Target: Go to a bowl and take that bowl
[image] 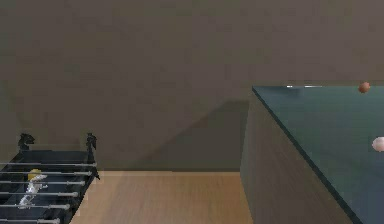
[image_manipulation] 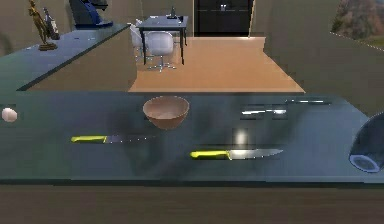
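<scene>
The bowl (image_manipulation: pixel 166 110) sits mid-frame on the tabletop (image_manipulation: pixel 320 125), with a left knife (image_manipulation: pixel 108 139) and a right knife (image_manipulation: pixel 236 154) below it. I cannot tell the fingers' state.

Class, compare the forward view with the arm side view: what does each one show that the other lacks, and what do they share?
Forward view: a football table against a brown wall, and a small brown ball. Arm side view: the bowl, a yellow-handled knife, a second knife, a statue. Shared: the dark counter, and likely the white round thing on it.
</scene>
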### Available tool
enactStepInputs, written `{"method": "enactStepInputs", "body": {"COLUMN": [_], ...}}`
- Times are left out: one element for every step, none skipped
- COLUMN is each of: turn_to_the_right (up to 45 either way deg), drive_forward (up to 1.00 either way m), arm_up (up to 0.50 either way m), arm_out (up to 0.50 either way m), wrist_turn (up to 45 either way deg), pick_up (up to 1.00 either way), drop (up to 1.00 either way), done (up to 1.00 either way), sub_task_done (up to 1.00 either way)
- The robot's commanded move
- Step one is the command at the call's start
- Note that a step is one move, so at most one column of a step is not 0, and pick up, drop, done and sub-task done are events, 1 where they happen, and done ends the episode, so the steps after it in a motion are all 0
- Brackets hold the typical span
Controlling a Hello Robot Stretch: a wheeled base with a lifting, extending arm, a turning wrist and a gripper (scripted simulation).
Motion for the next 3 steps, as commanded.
{"method": "enactStepInputs", "body": {"turn_to_the_right": [0.0,0.0,0.0], "drive_forward": [0.0,0.0,0.0], "arm_up": [0.38,0.0,0.0], "arm_out": [0.0,0.34,0.0], "wrist_turn": [0.0,0.0,45.0], "pick_up": [0.0,0.0,0.0], "drop": [0.0,0.0,0.0], "done": [0.0,0.0,0.0], "sub_task_done": [0.0,0.0,0.0]}}
